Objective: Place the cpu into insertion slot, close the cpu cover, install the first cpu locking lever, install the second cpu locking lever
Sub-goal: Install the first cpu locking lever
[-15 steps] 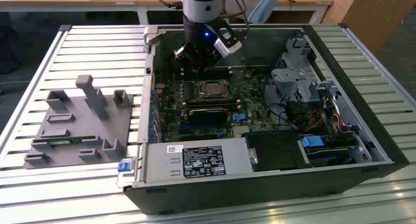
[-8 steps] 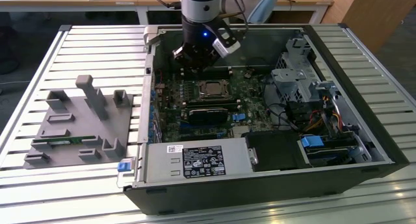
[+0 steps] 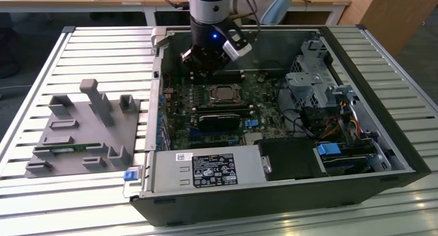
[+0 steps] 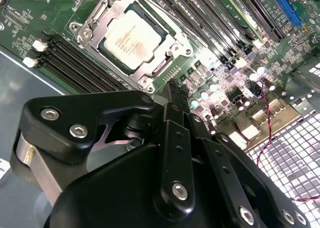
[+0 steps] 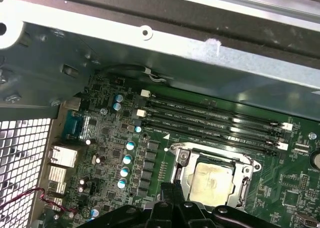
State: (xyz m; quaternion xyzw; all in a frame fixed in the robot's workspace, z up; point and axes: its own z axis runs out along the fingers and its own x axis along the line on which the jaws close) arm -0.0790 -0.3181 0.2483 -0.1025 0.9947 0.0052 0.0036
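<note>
The pincer (image 4: 172, 88) is clenched and holds nothing. In both wrist views its tips stand near one corner of the slot (image 3: 223, 94), apart from the cpu (image 4: 132, 36). The cpu lies flat in the slot with its silver top up. The cover (image 4: 95, 17) is down over it and frames it on all sides. Long memory slots (image 5: 210, 118) run just beside the cover. The open case (image 3: 383, 143) lies on the slatted counter (image 3: 102, 56), beside a grey fixture (image 3: 82, 133).
</note>
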